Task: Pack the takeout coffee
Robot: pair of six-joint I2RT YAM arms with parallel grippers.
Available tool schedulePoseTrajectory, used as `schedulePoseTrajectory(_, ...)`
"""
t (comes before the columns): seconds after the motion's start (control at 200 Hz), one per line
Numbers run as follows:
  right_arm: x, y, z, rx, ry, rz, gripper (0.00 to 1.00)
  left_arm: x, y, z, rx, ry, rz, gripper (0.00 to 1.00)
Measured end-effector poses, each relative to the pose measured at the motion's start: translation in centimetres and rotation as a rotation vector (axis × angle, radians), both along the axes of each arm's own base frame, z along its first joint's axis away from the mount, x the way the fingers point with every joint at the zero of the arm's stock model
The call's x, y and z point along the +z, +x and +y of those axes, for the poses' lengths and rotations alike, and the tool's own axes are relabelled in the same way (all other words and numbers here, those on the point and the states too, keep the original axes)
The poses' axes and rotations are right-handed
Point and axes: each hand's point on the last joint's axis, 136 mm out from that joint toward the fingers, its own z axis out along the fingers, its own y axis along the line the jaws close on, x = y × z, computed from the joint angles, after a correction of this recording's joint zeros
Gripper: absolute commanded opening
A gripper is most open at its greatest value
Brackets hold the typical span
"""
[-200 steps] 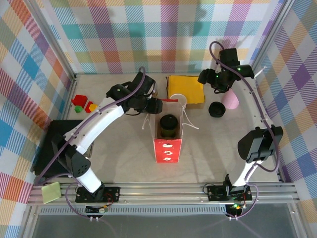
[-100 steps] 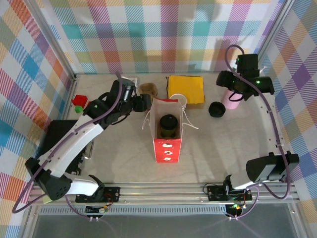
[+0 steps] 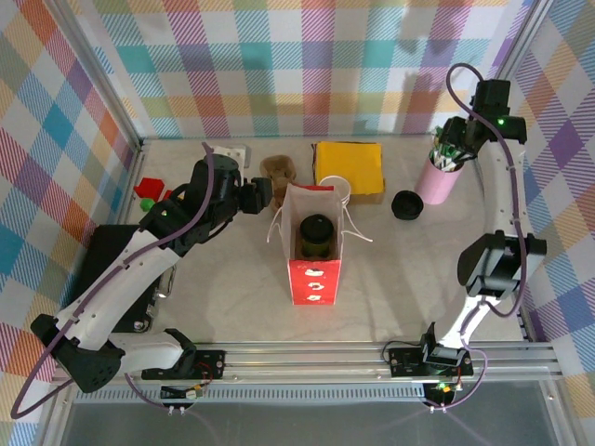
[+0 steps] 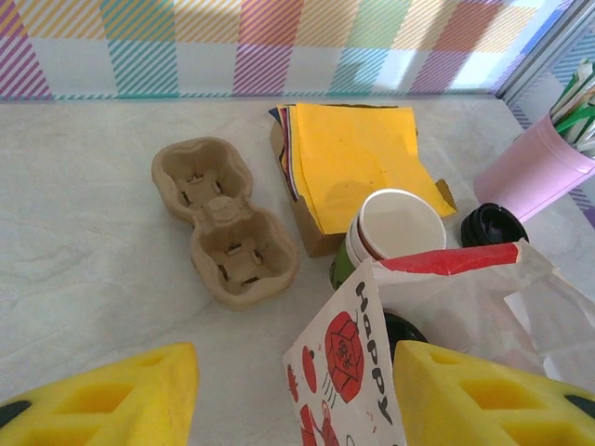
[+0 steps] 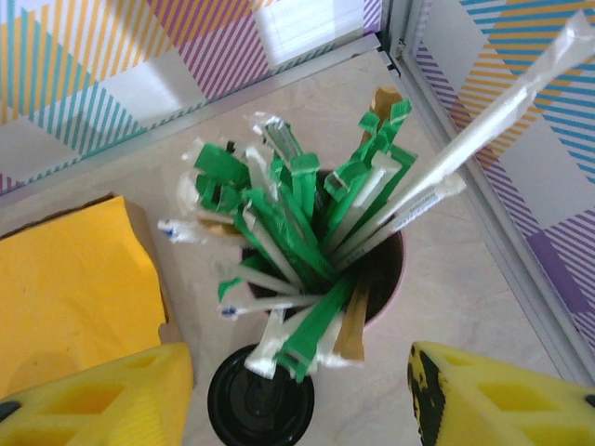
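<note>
paper bag [image 4: 346, 367] printed "happy" holds takeout coffee [image 3: 316, 234]

The takeout coffee [image 3: 316, 234]: a small round cup seen from above, capped by a dark lid, with a greenish wall showing below it. It stands upright inside the open red bag [image 3: 314, 279], apart from the left gripper [image 3: 267, 193], to that gripper's right and nearer the arm bases. In the left wrist view only a dark sliver of the lid [image 4: 402, 327] shows, just above the right-hand finger.
</note>
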Motion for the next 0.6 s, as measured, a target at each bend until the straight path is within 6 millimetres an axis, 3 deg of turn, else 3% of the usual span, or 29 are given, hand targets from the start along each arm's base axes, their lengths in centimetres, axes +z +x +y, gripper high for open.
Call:
schedulePoseTrajectory(0.125, -0.7, -0.1, -1.2, -0.023, 0.016, 0.020, 0.65, 0.0, 0.0, 0.0, -0.006, 0.012, -0.004, 0.57)
schedulePoseTrajectory(0.435, 0.5, -0.9, -6.9, -0.182, 0.085, -0.048, 0.65, -1.2, -0.3, 0.4, -0.019, 0.052, -0.001, 0.58)
schedulePoseTrajectory(0.6, 0.5, 0.0, -7.5, -0.201, 0.100, -0.092, 0.65, -1.6, -0.4, 0.3, -0.029, 0.064, 0.001, 0.58)
